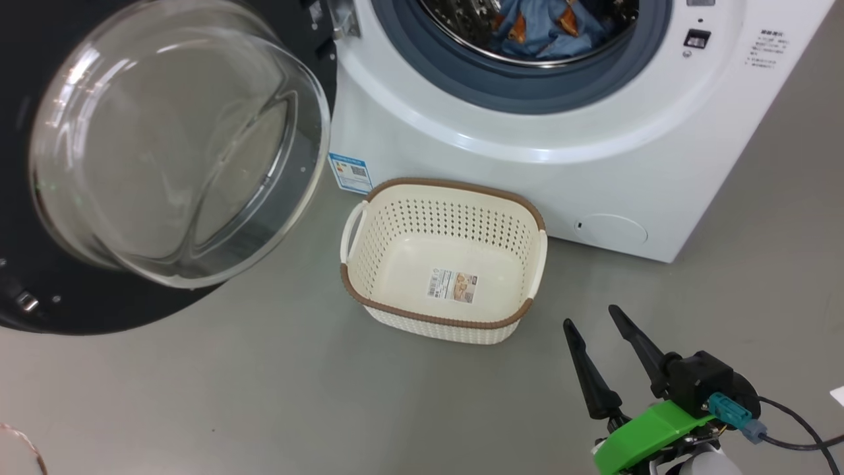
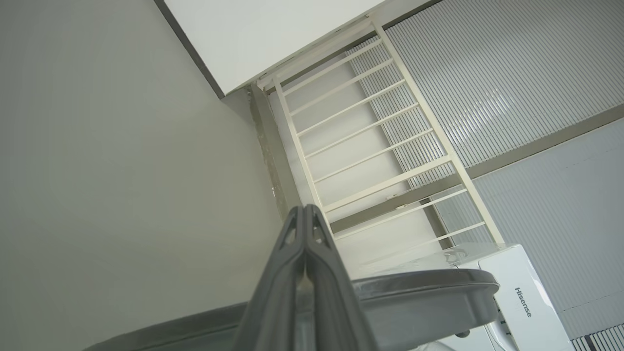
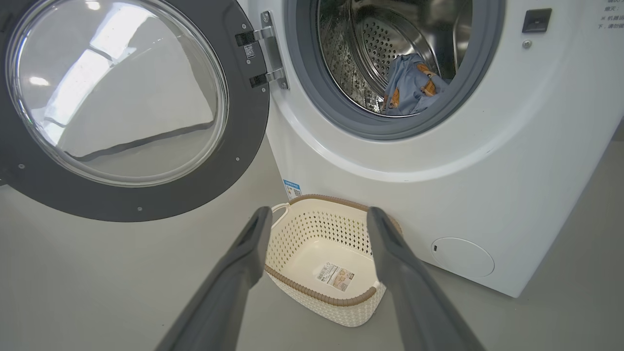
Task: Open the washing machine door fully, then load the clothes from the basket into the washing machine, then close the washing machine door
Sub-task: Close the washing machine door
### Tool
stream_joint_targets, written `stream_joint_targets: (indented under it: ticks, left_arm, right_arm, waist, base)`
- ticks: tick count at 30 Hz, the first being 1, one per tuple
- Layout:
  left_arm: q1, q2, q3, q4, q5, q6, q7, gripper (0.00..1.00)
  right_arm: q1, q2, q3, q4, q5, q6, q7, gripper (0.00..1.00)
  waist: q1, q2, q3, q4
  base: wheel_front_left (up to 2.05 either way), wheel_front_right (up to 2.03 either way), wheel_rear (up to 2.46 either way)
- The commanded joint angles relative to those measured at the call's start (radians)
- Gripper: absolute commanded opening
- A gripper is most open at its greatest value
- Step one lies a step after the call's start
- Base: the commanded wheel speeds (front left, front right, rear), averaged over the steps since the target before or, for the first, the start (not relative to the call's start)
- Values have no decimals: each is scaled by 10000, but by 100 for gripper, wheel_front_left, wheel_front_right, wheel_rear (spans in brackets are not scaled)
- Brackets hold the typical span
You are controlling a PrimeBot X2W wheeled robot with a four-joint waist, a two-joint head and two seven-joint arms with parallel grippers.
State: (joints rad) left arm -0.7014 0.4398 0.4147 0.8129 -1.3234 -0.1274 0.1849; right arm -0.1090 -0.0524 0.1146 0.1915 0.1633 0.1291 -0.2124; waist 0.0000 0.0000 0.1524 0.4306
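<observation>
Looking down from the head cam, we see the large round black-rimmed, glass-bowled washing machine door (image 1: 171,145) swung wide to the left, so the mouth of the big white front-loading washing machine (image 1: 527,171) is clear. The light blue cartoon-print clothes (image 1: 547,26) lie inside the steel drum (image 1: 455,23). The small cream perforated plastic basket (image 1: 455,188) w/ brown rim sits on the grey floor (image 1: 264,396) just in front of the machine, w/ nothing in it but its paper label (image 1: 452,285). We judge loading done and only the door closing left. The right gripper (image 1: 590,316) hangs near the basket, fingers spread, nothing held.

Left wrist cam: the left gripper (image 2: 304,212) has both fingers pressed together on nothing. The door's dark rim (image 2: 424,292) runs right behind them, prob. so it can push the door; whether they touch, we can't tell.

Right wrist cam: the fingers stand wide apart, framing the basket. The clothes appear to sit behind the grey seal (image 3: 307,87), so the door shouldn't snag.
</observation>
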Motion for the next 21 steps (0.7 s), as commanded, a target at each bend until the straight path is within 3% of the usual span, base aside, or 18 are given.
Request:
stream_joint_targets:
  ticks: [1,21]
  left_arm:
    - [-332,796,237,-164,-89,-32,67,0]
    - [-840,1247,208,884,-925,-32,722,0]
  right_arm:
    - [-403,22,263,-284,-111,16,-16,100]
    - [-741,22,265,-471,-332,16,211,100]
  waist:
    - [0,0,145,-127]
    - [0,0,903,-668]
  base:
    - [0,0,0]
    - [0,0,0]
